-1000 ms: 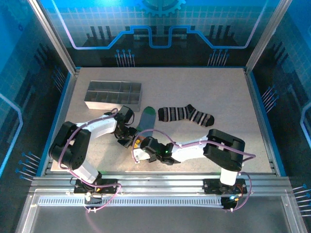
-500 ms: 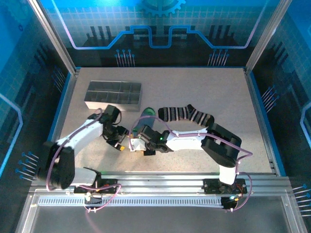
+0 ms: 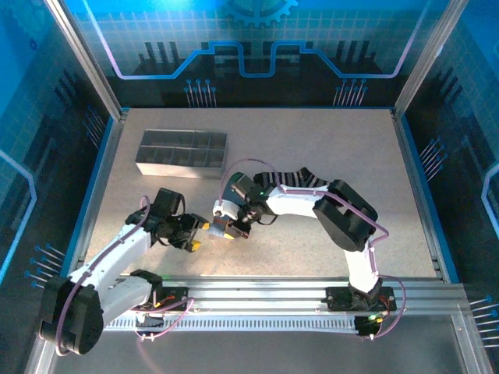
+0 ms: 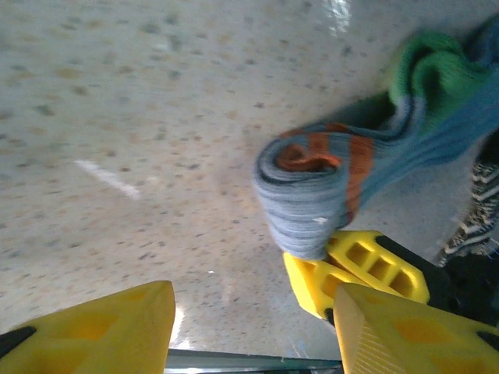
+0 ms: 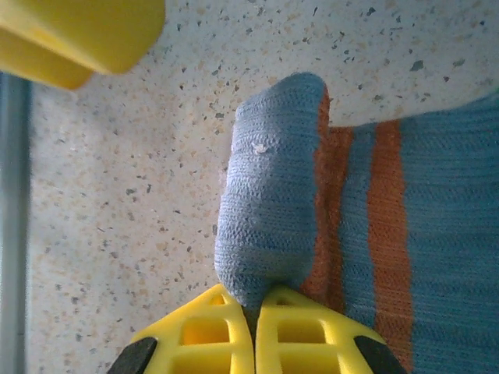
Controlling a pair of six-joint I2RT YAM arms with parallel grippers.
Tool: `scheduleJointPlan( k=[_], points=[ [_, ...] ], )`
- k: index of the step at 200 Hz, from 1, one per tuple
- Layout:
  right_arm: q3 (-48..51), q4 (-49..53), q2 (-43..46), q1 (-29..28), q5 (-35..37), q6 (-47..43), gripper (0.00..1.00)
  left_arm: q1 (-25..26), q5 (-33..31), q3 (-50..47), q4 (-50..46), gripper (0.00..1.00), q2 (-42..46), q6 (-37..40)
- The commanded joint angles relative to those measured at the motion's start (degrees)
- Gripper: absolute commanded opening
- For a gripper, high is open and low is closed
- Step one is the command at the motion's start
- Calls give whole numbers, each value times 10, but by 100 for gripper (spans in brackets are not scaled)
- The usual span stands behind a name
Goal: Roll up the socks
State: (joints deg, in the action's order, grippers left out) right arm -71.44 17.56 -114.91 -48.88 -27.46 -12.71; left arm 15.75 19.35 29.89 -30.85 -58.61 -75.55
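Observation:
The grey-blue sock [image 4: 312,187] is rolled up from its orange cuff, and its green toe [image 4: 429,70] trails behind on the table. My right gripper [image 5: 253,312] is shut on the edge of that roll [image 5: 273,202]; in the top view it [image 3: 224,228] sits near the table's front middle. My left gripper [image 4: 249,335] is open, a short way to the left of the roll and not touching it [image 3: 199,236]. The black sock with white stripes [image 3: 308,181] lies flat behind the right arm, which partly covers it.
A grey compartmented tray [image 3: 181,152] stands at the back left. The metal rail of the near table edge [image 3: 257,292] runs just in front of both grippers. Speckled tabletop lies open to the right and at the back.
The right gripper has turned almost in place over the grey-blue sock, which was lying stretched out and is now rolled. The left gripper has let go and drawn back to the near left.

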Motion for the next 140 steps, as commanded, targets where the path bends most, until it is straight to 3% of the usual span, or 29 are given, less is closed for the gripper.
scheduleJointPlan(
  k=[1,90,125,140],
  points=[
    [14,83,-43,16,-69,41,0,15,9,-15,93,56,-19,-31],
    [-9,102,-85,61,-131,78,0,62,1,-10,199,55,-144,-49],
    [-17,99,-93,68,-148,98,0,80,-17,-12,183,50,-167,-54],
    [-19,99,-93,68,-149,99,0,82,-25,-13,183,43,-183,-55]
  ],
)
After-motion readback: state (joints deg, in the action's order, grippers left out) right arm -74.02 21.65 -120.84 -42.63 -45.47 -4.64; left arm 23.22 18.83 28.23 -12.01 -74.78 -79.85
